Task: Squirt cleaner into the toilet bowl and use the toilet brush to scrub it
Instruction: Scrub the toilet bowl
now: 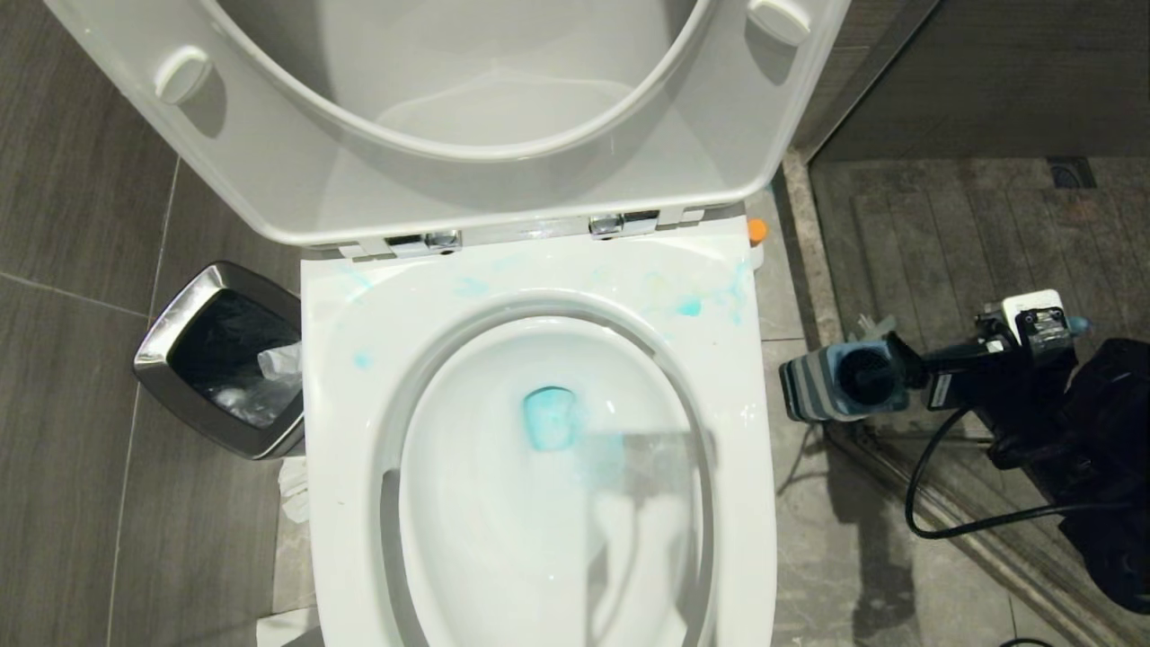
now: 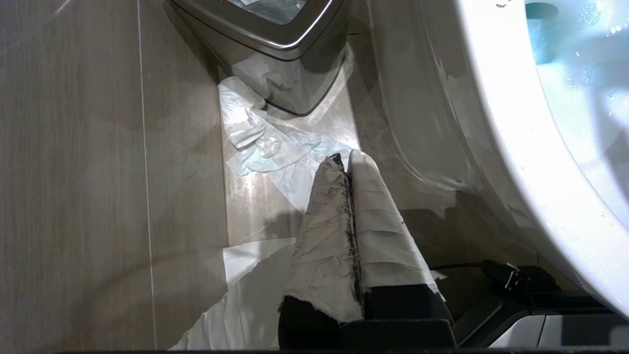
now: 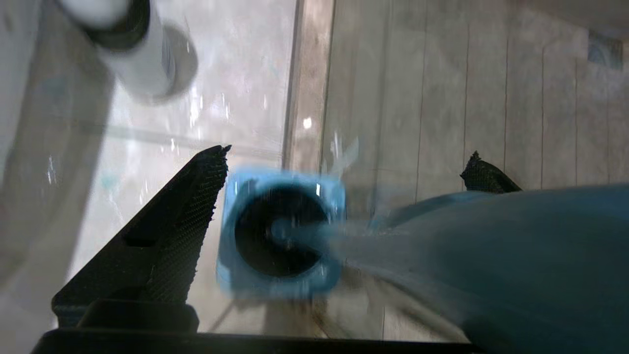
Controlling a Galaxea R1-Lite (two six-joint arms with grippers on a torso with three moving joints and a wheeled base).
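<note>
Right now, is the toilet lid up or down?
Up: the lid stands raised behind the open bowl, whose blue-stained water shows.

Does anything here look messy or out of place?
Yes. Teal-blue cleaner is smeared on the toilet bowl's rim near the hinges, not only pooled in the basin. Crumpled white tissue lies on the floor beside the waste bin.
</note>
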